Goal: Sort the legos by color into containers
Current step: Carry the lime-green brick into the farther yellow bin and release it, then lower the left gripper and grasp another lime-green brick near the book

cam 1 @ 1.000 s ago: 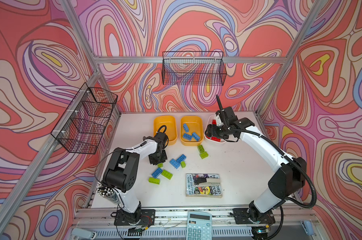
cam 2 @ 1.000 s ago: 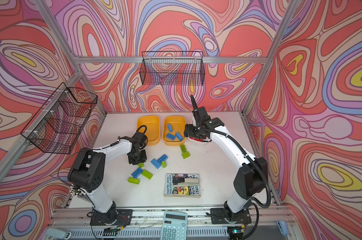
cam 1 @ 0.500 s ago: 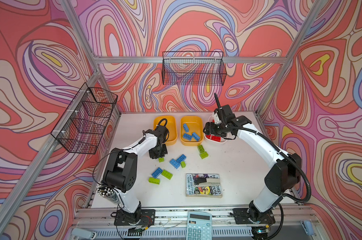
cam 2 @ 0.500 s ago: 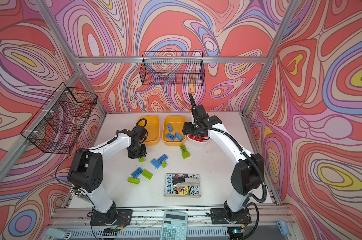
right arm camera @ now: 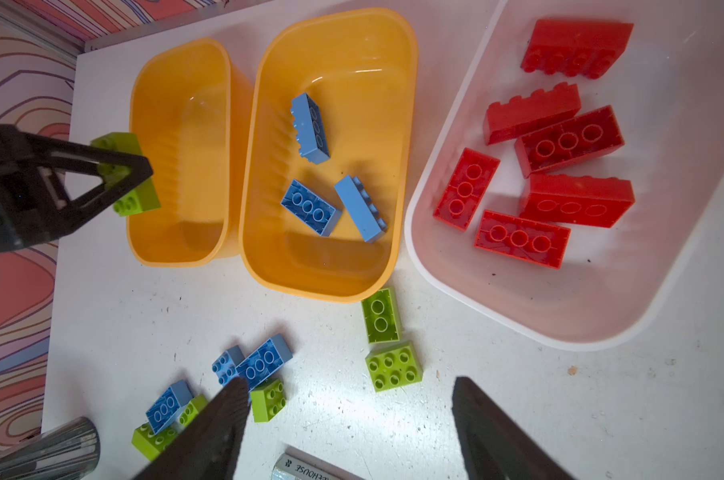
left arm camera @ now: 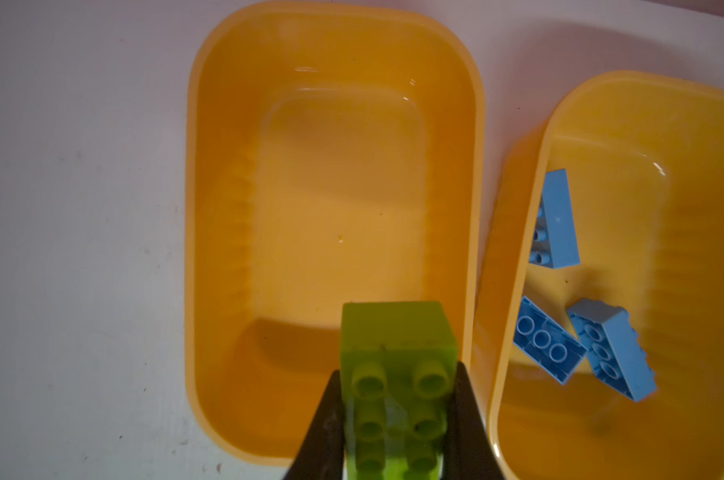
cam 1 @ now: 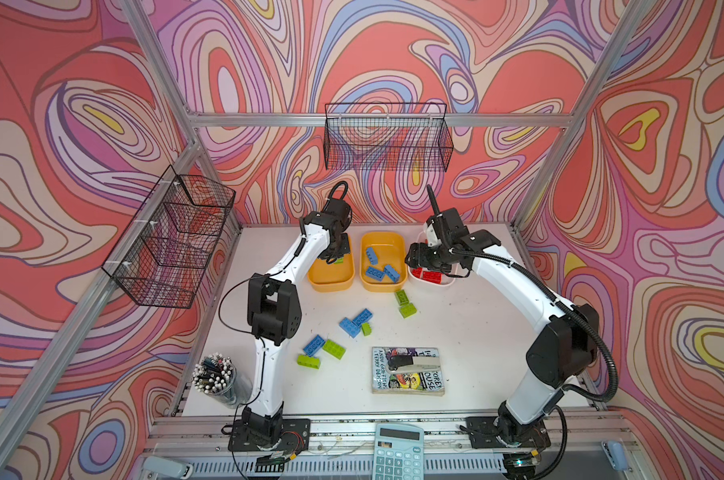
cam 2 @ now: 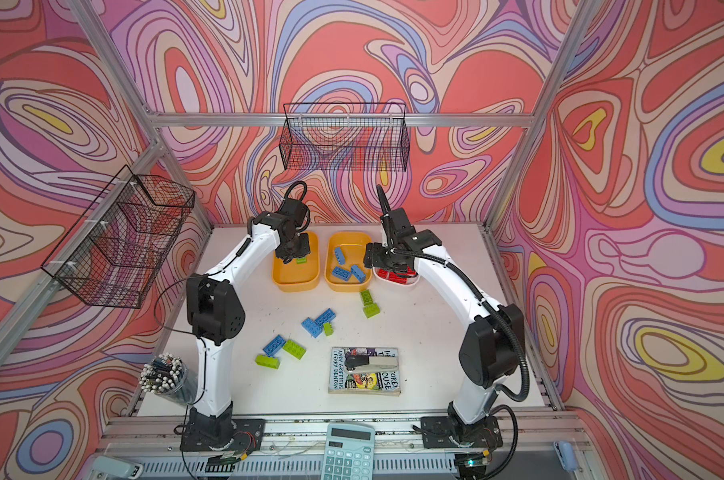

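Left end effector (left arm camera: 397,370) grips a green lego (left arm camera: 397,332) — right end effector (right arm camera: 350,381) gapes — book (cam 1: 414,380) reads "ANDY GRIFFITHS".

Lime lego (left arm camera: 397,345) above orange tub (left arm camera: 210,208), blues (left arm camera: 555,220) in second tub (left arm camera: 705,249), reds (right arm camera: 568,137) in white tub (right arm camera: 518,299)

Below the left gripper (left arm camera: 397,370), the orange tub (left arm camera: 331,187) is seen as glossy, smooth plastic; the lime brick (left arm camera: 397,332) gripped there, as opaque plastic.

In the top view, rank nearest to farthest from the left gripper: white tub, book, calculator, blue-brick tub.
1. blue-brick tub, next to the left gripper.
2. white tub, far end of the tub row.
3. book, front middle.
4. calculator, frontmost of all.
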Robot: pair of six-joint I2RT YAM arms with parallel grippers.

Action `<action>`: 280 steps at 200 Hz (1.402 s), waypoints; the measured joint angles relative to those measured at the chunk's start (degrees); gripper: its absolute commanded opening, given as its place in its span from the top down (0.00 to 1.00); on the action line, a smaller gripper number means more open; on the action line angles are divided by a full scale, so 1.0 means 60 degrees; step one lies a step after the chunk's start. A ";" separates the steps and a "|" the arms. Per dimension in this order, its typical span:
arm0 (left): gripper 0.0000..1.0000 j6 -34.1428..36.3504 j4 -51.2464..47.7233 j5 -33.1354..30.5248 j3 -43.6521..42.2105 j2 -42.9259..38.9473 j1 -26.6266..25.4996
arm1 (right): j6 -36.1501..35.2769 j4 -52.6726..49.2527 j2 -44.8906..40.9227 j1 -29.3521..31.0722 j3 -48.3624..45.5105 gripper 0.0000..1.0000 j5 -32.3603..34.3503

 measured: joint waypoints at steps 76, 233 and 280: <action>0.49 -0.0055 -0.0229 0.0251 -0.0823 -0.0506 0.0211 | 0.0051 -0.0011 -0.0182 0.0000 -0.0004 0.18 0.0350; 0.53 -0.6142 0.0415 0.0328 -1.3107 -1.1315 -0.1774 | -0.0178 0.0182 -0.0856 0.0095 -0.1417 0.18 -0.0685; 0.52 -0.7508 0.0780 0.0335 -1.4287 -1.1591 -0.2237 | -0.0237 0.0109 -0.1974 0.0127 -0.2091 0.18 -0.0699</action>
